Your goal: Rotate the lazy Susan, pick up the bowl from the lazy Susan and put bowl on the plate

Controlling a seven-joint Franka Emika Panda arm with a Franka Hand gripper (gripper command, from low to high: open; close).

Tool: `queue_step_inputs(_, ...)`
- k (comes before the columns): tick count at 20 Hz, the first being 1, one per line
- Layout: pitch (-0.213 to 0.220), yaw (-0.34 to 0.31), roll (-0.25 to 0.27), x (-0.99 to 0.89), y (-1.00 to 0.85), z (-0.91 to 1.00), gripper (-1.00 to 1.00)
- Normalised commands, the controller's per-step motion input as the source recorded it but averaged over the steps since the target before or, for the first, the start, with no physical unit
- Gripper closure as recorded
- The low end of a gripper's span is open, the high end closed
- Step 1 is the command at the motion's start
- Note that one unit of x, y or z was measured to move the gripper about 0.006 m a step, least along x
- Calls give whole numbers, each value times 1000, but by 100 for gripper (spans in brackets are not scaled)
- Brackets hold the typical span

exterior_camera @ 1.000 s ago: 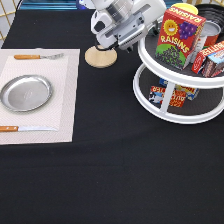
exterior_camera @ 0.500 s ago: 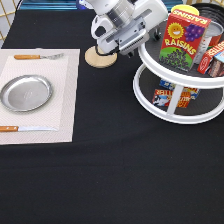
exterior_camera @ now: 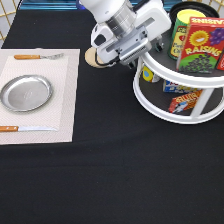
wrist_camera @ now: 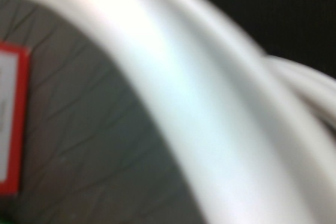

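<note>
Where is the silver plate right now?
In the exterior view, the plate lies on the placemat at the left, between the fork above and the knife below.

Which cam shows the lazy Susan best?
Exterior view: the lazy Susan shows both tiers with boxes on them, and the gripper at its upper rim. Wrist view catches only a close patch of white rim and grey surface, with the edge of a red-bordered box at the left.

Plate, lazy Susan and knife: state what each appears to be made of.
The plate looks like polished metal: silver, with bright reflections on a shallow rim. The lazy Susan seems to be white plastic, smooth and glossy at the rim, with matte dark grey tier surfaces, possibly rubbery. The knife has an orange-brown handle, probably wood, and a pale blade, likely metal.
</note>
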Motion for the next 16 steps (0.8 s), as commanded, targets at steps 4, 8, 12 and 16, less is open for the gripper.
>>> queue_step_inputs(4, 41, 73, 0, 643, -1, 118, -100)
queue_step_inputs(8, 55, 65, 6, -41, -103, 599, -100)
queue_step_inputs(12, 11, 24, 0, -450, -79, 807, -100)
queue_step_inputs(16, -1, 3, -19, -718, -61, 616, -100)
